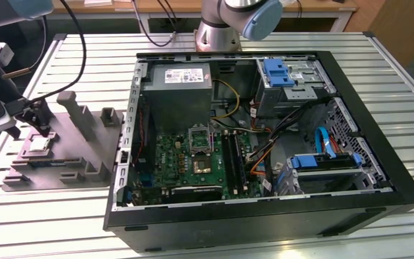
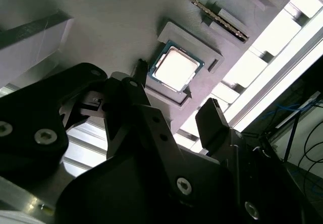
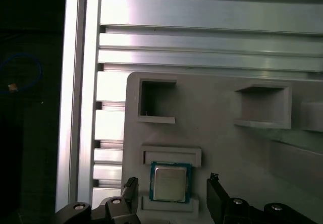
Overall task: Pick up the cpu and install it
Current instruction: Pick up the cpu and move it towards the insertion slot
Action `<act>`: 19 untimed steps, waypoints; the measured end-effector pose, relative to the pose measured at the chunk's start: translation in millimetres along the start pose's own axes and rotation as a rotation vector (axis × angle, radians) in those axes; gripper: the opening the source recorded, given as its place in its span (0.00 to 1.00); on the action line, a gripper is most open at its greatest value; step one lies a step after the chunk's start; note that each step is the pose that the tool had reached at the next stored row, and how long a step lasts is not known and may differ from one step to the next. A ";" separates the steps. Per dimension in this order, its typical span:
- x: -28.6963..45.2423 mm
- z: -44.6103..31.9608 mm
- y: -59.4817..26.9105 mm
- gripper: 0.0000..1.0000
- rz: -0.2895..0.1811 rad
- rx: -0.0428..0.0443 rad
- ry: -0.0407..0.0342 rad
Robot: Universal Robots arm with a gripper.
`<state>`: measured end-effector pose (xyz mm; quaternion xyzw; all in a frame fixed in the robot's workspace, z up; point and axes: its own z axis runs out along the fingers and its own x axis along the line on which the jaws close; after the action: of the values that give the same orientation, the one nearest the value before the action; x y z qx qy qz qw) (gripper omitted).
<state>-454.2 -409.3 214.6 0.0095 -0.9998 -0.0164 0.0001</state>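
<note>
Right now the gripper point(image 1: 30, 129) hangs over a grey moulded tray point(image 1: 84, 162), which lies on the slatted metal table point(image 1: 49, 216) at about nine o'clock from the open computer case point(image 1: 379, 178) in the exterior view. Its fingers are spread wide and hold nothing.

The cpu point(image 1: 39, 143) lies flat in a shallow square pocket of the tray, silvery top facing up, just under the fingertips. In both wrist views the two dark fingers point(image 3: 132, 196) stand one on each side of the cpu point(image 3: 170, 182), with a gap between each and the chip's edges. The second wrist view gives the same: the cpu point(image 2: 176, 66) sits bright in its pocket, and the spread fingers point(image 2: 214, 120) are clear of it.

Inside the case, the green motherboard point(image 1: 185, 162) lies on the floor. Its socket point(image 1: 202, 163) sits near the board's middle with the metal frame point(image 1: 200, 137) swung up at twelve o'clock from it. A grey metal box with a white label point(image 1: 180, 81) sits further toward twelve o'clock.
</note>
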 end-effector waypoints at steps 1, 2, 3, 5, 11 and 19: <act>0.0 1.5 0.0 0.65 0.001 -0.0001 -0.0001; 0.0 3.0 -0.1 0.65 0.003 0.0000 -0.0001; 0.0 4.5 -0.5 0.65 0.005 0.0000 -0.0001; 0.1 7.0 -2.4 0.65 0.005 0.0001 0.0001; 0.2 14.9 -6.2 0.65 0.005 -0.0002 0.0000; 0.2 21.5 -7.0 0.65 0.005 -0.0007 -0.0001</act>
<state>-454.2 -415.5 192.9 0.0068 -0.9998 -0.0167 0.0002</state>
